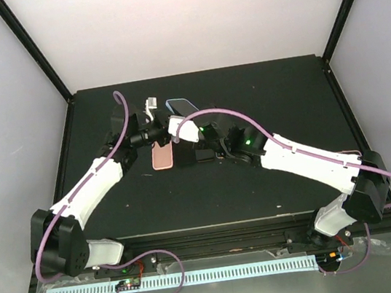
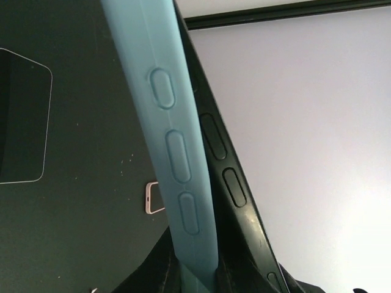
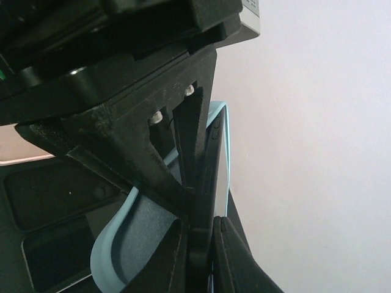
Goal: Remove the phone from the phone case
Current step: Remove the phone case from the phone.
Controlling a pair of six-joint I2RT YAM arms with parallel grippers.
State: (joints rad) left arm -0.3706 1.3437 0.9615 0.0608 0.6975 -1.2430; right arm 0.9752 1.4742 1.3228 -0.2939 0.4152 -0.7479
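- Top external view: the two arms are meeting over the far middle of the black worktop (image 1: 269, 98). The left end effector (image 1: 164, 125) and the right end effector (image 1: 190, 129) are crowding together just below the light-blue phone case (image 1: 173, 105). The dark phone (image 1: 185, 108) is showing inside the case. A pink phone (image 1: 162, 157) is lying flat on the near side of them.
- Left wrist view: the left end effector (image 2: 198, 278) is clamping together on the lower end of the phone case (image 2: 174, 152). The case's side, with three raised button bumps, is running up the frame. The dark edge of the phone (image 2: 223, 171) is standing just right of it, close to it high up and leaning away lower down. The pink phone (image 2: 153, 198) is showing small on the worktop (image 2: 91, 183) beyond.
- Right wrist view: the right end effector (image 3: 198, 244) is pinching together on the thin dark edge of the phone (image 3: 204, 165). The blue rim of the phone case (image 3: 223, 143) is curving round its right side and sweeping out to the lower left.
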